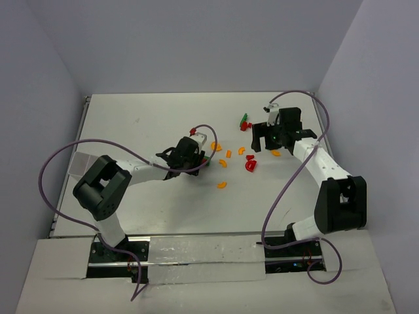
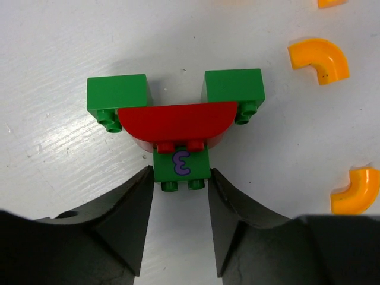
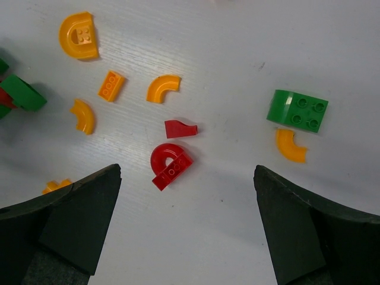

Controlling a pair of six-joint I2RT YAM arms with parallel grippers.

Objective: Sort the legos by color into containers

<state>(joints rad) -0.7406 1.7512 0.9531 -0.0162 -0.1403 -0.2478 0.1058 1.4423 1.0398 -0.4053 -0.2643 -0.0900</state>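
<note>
My left gripper is shut by its fingertips on a green block with a purple "3". The block is joined to a red half-disc and two more green blocks. This cluster lies left of centre in the top view. My right gripper is open and empty above a red half-ring and a small red piece. Orange curved pieces and a green block lie around it. I cannot make out a three-compartment tray in any view.
More orange pieces lie mid-table. A red and green pair and a small red piece lie farther back. A pale rectangle sits at the table's left edge. Purple cables loop over both arms.
</note>
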